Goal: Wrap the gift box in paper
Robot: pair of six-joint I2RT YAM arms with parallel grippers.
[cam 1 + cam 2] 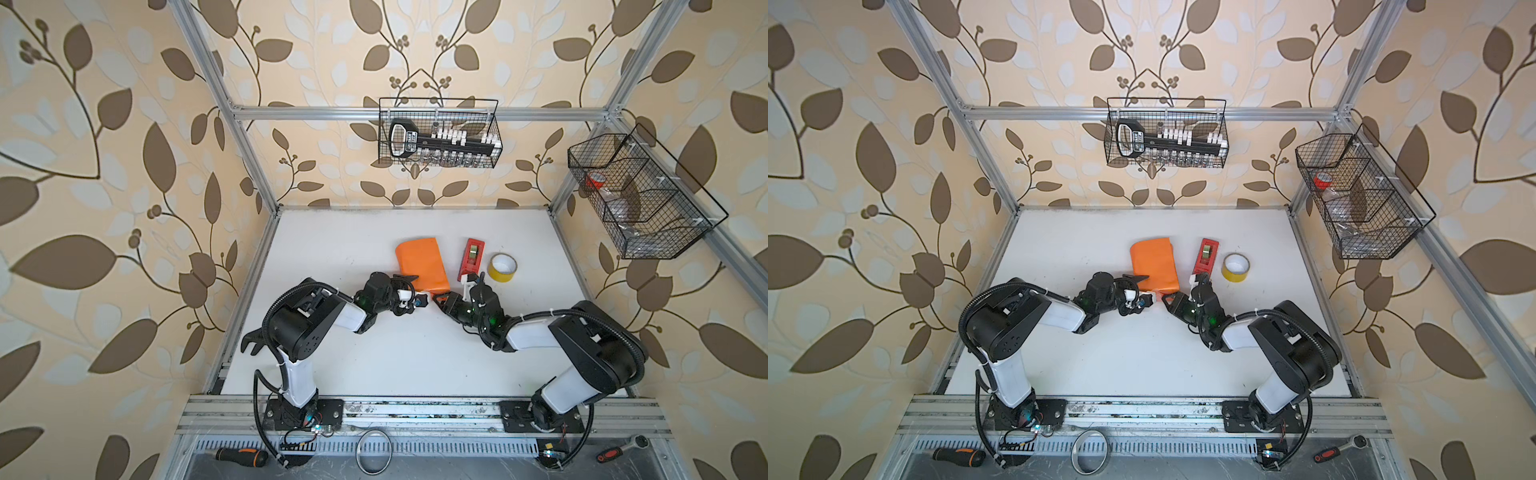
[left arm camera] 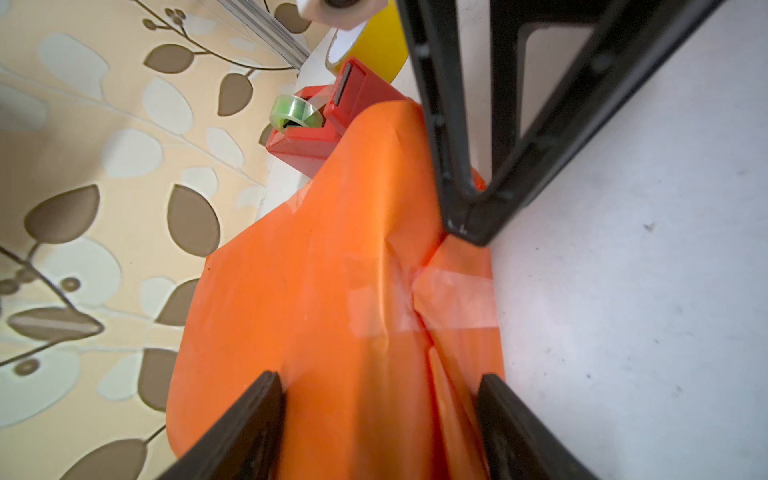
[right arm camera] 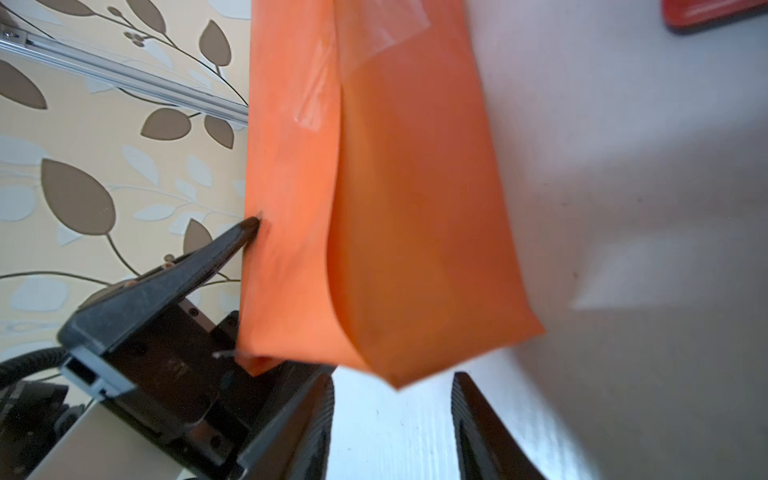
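The gift box is hidden inside the glossy orange paper [image 1: 420, 262] [image 1: 1153, 264], a parcel lying mid-table in both top views. Clear tape strips [image 2: 440, 299] hold its folds. My left gripper [image 1: 411, 280] [image 1: 1141, 279] [image 2: 379, 376] is wide open at the parcel's near left end, one finger above it and one at its near folded side. My right gripper [image 1: 438, 300] [image 1: 1168, 299] [image 3: 393, 377] stands open at the parcel's near corner. Only white table shows between its fingers [image 3: 473, 415].
A red tape dispenser [image 1: 471, 259] [image 1: 1204, 257] and a yellow tape roll [image 1: 502, 268] [image 1: 1235, 268] sit just right of the parcel. Wire baskets [image 1: 440, 133] [image 1: 640, 195] hang on the frame. A screwdriver [image 1: 241, 456] and a ratchet [image 1: 623, 451] lie below the front rail.
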